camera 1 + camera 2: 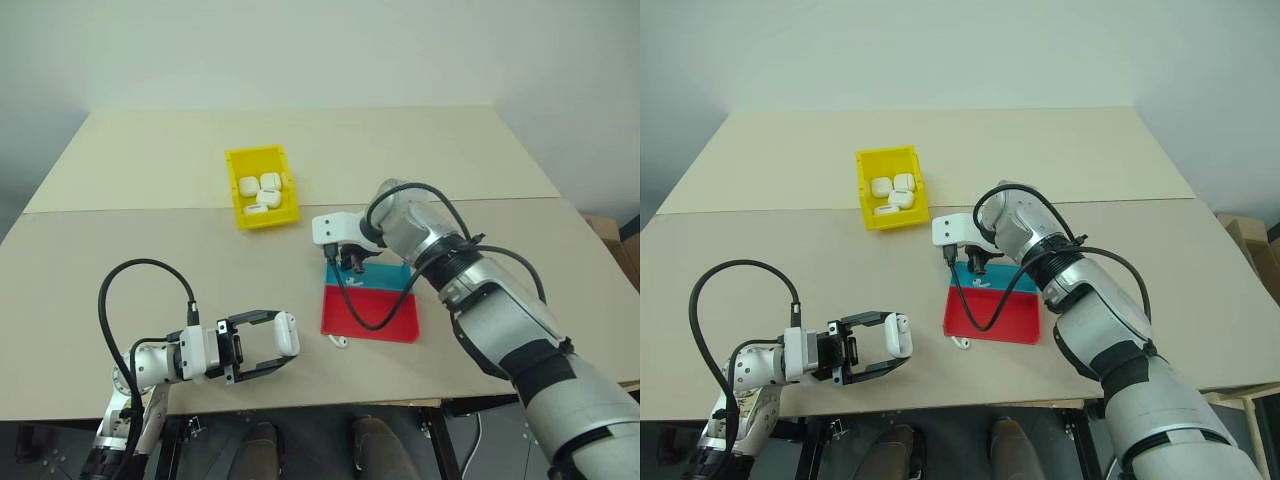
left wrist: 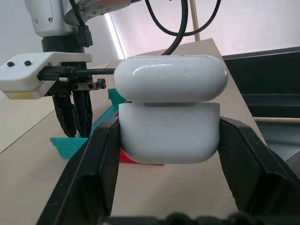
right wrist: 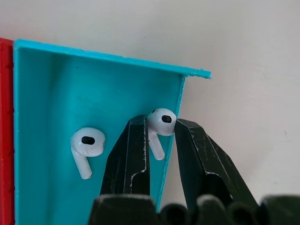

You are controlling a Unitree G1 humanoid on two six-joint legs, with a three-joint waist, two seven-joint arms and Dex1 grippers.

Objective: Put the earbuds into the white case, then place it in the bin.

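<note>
The left gripper (image 1: pixel 272 345) sits near the table's (image 1: pixel 150 250) near-left edge, pointing right, its fingers clamped on the white case (image 2: pixel 169 112) — the lid is raised on its hinge.

The right gripper (image 3: pixel 161 140) points down over the blue far section of the tray (image 1: pixel 395 325), which lies right of centre; the tray's near section is red. The two fingers (image 3: pixel 133 150) stand at the tray's far wall, one inside it and one outside, closed against one earbud (image 3: pixel 161 123) that sits between their tips. A second earbud (image 3: pixel 86 145) lies loose on the blue floor just beside them.

A third earbud (image 1: pixel 340 342) lies on the table just off the tray's near-left corner.

The yellow bin (image 1: pixel 262 215) stands further back, left of the tray, well apart from both grippers — it holds several white cases (image 1: pixel 262 190).
</note>
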